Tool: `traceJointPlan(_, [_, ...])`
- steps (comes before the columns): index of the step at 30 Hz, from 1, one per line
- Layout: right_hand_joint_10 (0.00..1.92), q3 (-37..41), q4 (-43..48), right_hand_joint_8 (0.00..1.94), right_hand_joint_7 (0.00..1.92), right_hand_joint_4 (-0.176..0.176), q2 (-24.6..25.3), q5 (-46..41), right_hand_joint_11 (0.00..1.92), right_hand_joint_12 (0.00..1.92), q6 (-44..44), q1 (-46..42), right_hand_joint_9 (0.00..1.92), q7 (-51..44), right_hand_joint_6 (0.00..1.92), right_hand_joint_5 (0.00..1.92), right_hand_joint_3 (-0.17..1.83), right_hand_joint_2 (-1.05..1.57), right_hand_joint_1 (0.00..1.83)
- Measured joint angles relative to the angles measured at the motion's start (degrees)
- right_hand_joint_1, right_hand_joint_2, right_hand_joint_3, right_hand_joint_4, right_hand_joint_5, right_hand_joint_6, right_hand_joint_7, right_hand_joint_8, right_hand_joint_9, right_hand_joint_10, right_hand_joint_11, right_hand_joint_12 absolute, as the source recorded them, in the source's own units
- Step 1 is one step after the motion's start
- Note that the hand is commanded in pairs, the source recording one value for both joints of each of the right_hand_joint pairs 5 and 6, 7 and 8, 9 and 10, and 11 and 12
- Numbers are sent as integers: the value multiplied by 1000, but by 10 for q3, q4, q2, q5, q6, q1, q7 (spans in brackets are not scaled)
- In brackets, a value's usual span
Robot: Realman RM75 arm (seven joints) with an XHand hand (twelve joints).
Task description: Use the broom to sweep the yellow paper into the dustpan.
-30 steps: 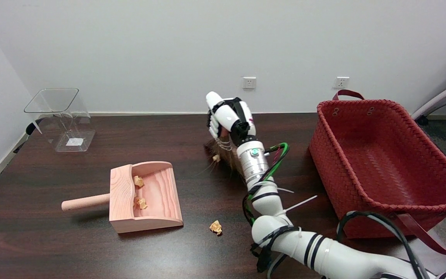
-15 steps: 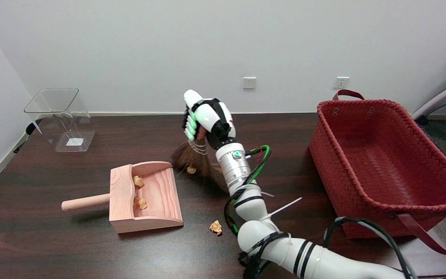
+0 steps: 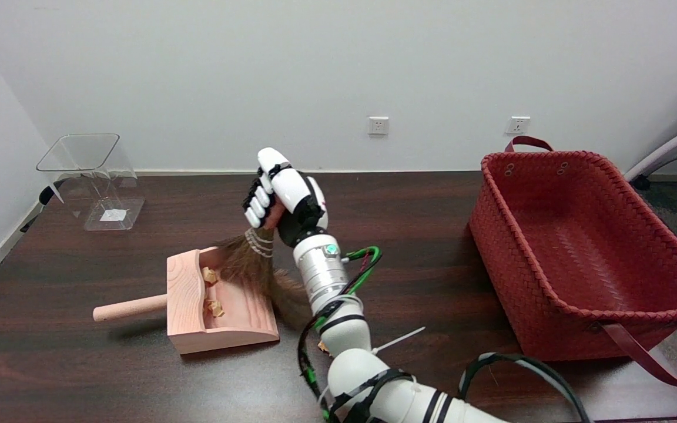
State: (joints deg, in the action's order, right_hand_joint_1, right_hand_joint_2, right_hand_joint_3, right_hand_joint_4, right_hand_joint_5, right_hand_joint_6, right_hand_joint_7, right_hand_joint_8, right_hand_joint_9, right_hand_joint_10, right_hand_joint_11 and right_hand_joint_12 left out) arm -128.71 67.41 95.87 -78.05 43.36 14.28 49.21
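Right robot hand [image 3: 282,197] wrapped around the top of the broom [image 3: 256,267], just behind and to the right of the dustpan [image 3: 183,294]. Broom's long axis slanting down from the grip and fanning toward the dustpan, bristles spread across its open right side and over its floor. Two crumpled bits of yellow paper [image 3: 210,275] lying inside the dustpan against its back wall, to the left of the bristles, one behind the other. Dustpan on the desk [image 3: 432,235] with its round handle [image 3: 130,306] pointing left, away from the robot hand. One more scrap of yellow paper just right of the dustpan's front right corner, almost hidden behind the forearm, so not certain. Judged from this: next stroke probably needing the broom drawn back to the right of the dustpan and nearer its front, beyond that scrap, then pushed left toward the open mouth. Versus half a second earlier: robot hand shifted left and lower toward the dustpan, bristles now inside it rather than just right of its far right corner, the paper bit seen among the bristles then no longer visible, possibly under them. Dustpan unmoved.
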Motion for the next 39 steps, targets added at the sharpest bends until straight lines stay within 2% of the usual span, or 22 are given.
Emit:
traceJointPlan(9, [1920,-4,28,1920,1920,0,32,-55,1920,1920,-9,-5,1920,-7,1920,1920,361,1571,758])
traceJointPlan(17, [1920,-3,48,1920,1920,0,43,-63,1920,1920,6,-2,1920,-54,1920,1920,261,1571,825])
traceJointPlan(31, [1920,-1,157,1920,1920,0,24,-60,1920,1920,83,-12,1920,-316,1920,1920,413,1571,931])
traceJointPlan(39, [1920,-1,236,1920,1920,0,0,-62,1920,1920,122,-36,1920,-419,1920,1920,463,1571,941])
